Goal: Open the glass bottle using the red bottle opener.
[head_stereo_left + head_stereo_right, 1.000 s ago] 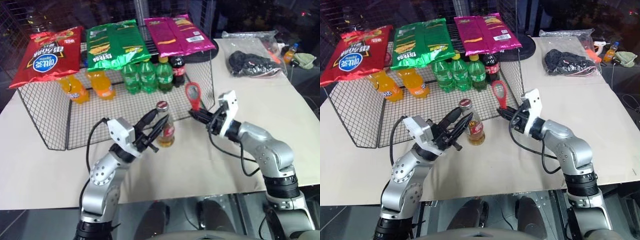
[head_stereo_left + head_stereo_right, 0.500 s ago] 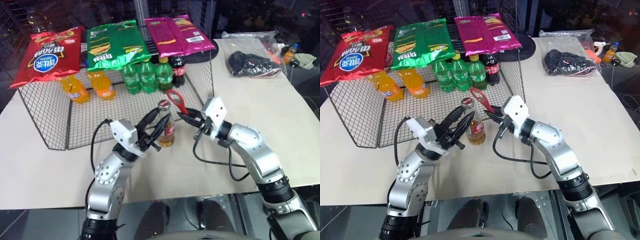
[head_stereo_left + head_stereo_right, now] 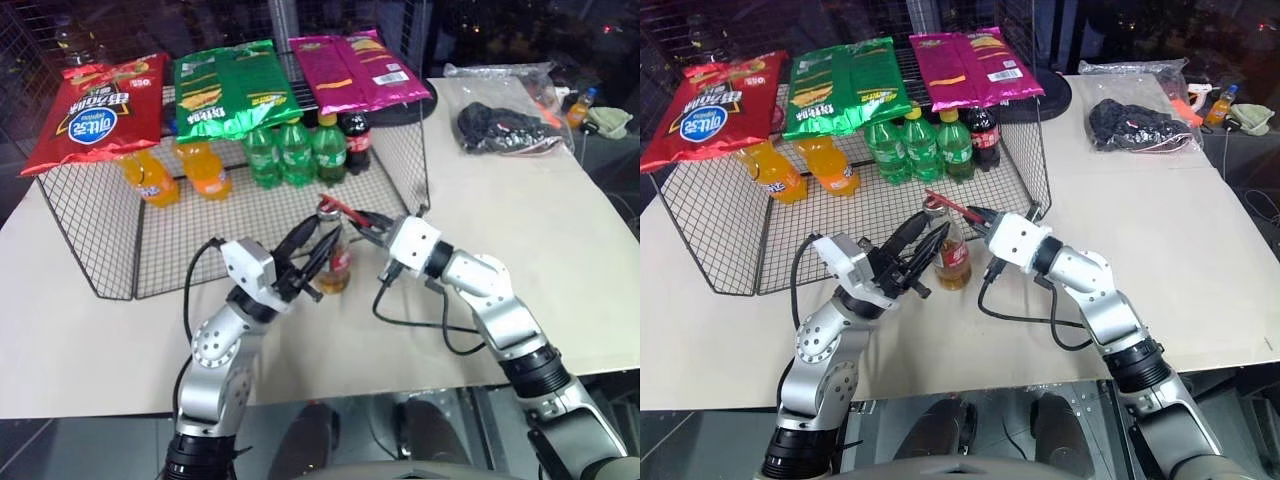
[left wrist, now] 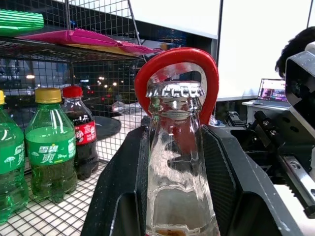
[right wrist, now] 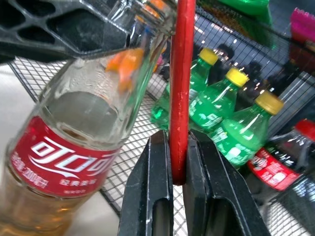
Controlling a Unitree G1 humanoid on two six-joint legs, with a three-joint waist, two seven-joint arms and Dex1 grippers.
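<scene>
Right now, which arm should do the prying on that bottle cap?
Right. The right gripper grips the red bottle opener, its ring by the cap, while the left gripper steadies the glass bottle.

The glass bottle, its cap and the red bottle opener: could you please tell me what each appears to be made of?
The glass bottle: clear, glossy glass; the mesh behind shows through its neck. Its cap: silvery metal, shiny, with a crimped edge. The red bottle opener: smooth, glossy red, probably plastic; the ring head shows soft highlights, and whether there is a metal insert cannot be seen from here.
</scene>
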